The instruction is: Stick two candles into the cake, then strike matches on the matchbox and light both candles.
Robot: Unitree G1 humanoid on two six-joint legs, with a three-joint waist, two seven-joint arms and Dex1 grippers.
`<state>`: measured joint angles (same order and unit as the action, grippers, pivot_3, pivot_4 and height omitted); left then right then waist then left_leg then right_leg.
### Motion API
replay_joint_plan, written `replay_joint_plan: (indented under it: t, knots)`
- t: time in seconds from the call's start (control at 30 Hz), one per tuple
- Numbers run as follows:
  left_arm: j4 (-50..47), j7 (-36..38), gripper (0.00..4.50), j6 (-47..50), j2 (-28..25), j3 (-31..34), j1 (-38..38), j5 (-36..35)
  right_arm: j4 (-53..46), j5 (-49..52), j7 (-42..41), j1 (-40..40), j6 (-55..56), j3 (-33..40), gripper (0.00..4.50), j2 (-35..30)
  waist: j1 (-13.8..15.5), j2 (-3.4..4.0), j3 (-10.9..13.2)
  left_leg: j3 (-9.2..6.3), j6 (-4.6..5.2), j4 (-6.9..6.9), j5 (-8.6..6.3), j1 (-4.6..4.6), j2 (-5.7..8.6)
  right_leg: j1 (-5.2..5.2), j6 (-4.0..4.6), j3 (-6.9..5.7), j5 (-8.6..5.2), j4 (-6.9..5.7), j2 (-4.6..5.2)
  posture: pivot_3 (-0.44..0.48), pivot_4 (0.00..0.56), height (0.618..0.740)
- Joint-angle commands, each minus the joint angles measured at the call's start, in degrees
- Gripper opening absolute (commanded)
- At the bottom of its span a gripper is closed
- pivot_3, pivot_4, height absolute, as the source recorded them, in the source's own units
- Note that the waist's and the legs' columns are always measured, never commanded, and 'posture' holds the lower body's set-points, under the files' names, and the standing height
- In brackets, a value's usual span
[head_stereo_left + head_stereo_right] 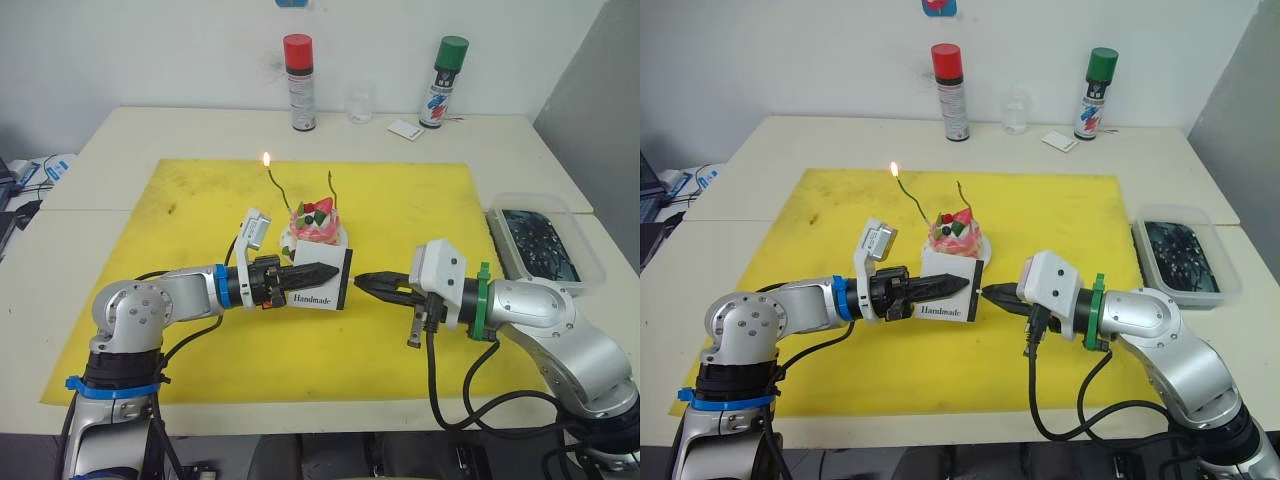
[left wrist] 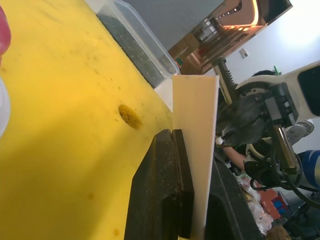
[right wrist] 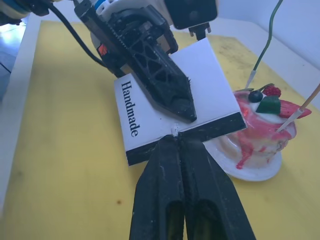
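Small round pink-and-white cake [image 1: 316,224] on yellow mat [image 1: 180,200]: both thin wavy candles planted; greenish candle [image 1: 278,186] lit, pinkish candle [image 1: 333,189] unlit. Flat white "Handmade" matchbox [image 1: 322,280] upright beside cake, pinched in left gripper [image 1: 318,271]. Right gripper [image 1: 368,282] closed on pale match tip [image 3: 175,130], at black strip. Remaining: strike, light second candle.

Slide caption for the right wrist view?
Right gripper presses a match to the matchbox strip, held by the left gripper beside the cake.

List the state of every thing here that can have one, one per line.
greenish candle: stuck in cake, lit
pinkish candle: stuck in cake, unlit
cake: on its plate
matchbox: held on edge
left gripper: shut on matchbox
right gripper: shut, tip at the matchbox's black strip
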<state>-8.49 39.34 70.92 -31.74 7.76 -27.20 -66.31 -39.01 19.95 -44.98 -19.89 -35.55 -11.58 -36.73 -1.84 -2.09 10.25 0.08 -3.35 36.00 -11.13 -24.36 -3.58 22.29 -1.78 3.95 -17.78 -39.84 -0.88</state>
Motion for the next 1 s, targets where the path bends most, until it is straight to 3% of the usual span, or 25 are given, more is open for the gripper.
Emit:
replay_joint_plan:
  t: [0.03, 1.0]
  knots:
    - [-0.6, 1.1, 0.0, 0.2, -0.8, 0.5, -0.8, -0.4, 0.3, -1.5, -0.1, -0.9, 1.9, -0.4, 0.03, -0.5, 0.0, 0.0, 0.0, -0.01, 0.0, 0.0, 0.0, 0.0, 0.0, 0.0, 0.0, -0.01, 0.0, 0.0, 0.0, 0.0, 0.15, 0.74]
    - [-2.5, 4.1, 0.0, 0.5, -2.3, -0.4, 0.3, 0.2, 4.9, -8.3, -1.5, -2.7, 8.0, -5.6, 0.03, 0.4, 0.0, 0.0, 0.0, 0.0, 0.0, 0.0, 0.0, 0.0, 0.0, 0.0, 0.0, -0.01, 0.0, 0.0, 0.0, 0.0, 0.15, 0.74]
